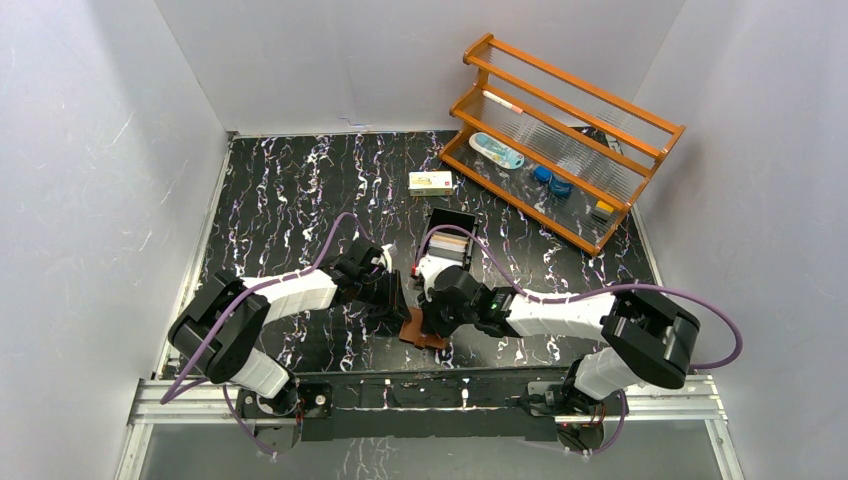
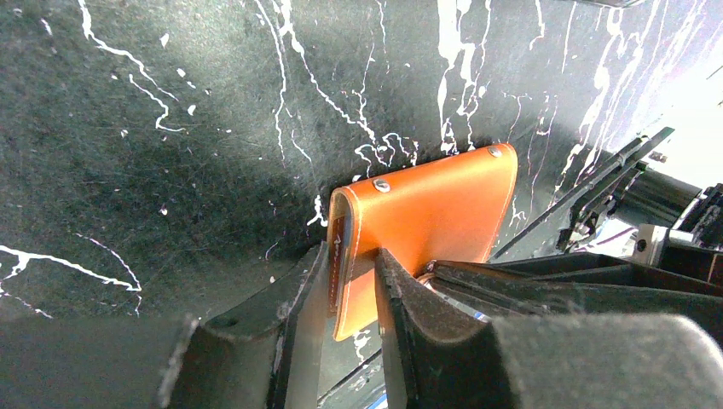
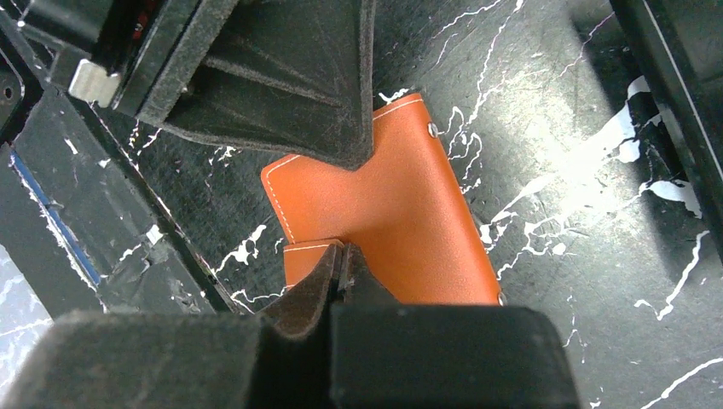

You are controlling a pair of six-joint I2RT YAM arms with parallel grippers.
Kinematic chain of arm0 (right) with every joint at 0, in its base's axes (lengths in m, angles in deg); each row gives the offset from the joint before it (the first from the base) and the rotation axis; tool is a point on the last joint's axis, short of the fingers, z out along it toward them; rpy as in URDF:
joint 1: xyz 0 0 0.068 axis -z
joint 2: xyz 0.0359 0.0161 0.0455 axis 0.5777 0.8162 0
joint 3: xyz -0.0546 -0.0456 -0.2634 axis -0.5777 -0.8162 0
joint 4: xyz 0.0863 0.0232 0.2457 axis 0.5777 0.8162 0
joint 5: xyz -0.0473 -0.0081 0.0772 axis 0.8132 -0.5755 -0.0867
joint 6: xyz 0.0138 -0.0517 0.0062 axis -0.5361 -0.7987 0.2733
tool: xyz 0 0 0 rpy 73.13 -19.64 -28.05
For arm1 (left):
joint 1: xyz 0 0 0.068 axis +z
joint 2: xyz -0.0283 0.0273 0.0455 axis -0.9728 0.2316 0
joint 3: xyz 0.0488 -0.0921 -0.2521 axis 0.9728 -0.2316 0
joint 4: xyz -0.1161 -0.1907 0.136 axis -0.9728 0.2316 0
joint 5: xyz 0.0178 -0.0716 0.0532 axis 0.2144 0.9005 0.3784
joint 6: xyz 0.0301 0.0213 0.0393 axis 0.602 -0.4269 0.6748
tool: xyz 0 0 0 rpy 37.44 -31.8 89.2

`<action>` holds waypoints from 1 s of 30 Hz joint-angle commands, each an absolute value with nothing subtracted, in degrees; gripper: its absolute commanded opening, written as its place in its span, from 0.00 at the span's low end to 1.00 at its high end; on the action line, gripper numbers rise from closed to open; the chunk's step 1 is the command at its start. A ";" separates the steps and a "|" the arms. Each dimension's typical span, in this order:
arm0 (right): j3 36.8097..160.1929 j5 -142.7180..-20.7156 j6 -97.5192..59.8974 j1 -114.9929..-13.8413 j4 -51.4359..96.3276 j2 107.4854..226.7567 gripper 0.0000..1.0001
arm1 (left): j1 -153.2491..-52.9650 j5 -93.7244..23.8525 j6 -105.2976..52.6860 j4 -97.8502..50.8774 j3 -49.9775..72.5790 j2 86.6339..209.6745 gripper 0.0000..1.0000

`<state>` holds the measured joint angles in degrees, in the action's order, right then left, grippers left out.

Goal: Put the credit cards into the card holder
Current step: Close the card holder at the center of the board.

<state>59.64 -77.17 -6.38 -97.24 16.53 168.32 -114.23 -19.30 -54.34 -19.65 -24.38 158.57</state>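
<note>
Near the table's (image 1: 300, 180) front edge: card holder (image 1: 420, 330), folded. My left gripper (image 2: 351, 264) pinches its fold; my right gripper (image 3: 341, 257) is pressed together on its tab. Credit cards (image 1: 450, 244) in tray (image 1: 462, 217), apparently none loaded.

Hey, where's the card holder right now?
Top view: the card holder sits centre, near the table's front edge, between the left gripper and the right gripper.

Card holder (image 3: 392, 221) showing orange-brown (pale stitching edging it), table (image 1: 290, 190) wearing black with white marbled veins, rack (image 1: 600, 110) glowing orange, carton (image 1: 430, 181) showing white and yellow, cables (image 1: 700, 300) looping purple
</note>
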 commanded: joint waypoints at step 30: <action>61.37 -76.05 -1.97 -93.94 14.91 168.51 0.00 | -114.57 -19.04 -55.14 -15.32 -20.65 157.88 0.34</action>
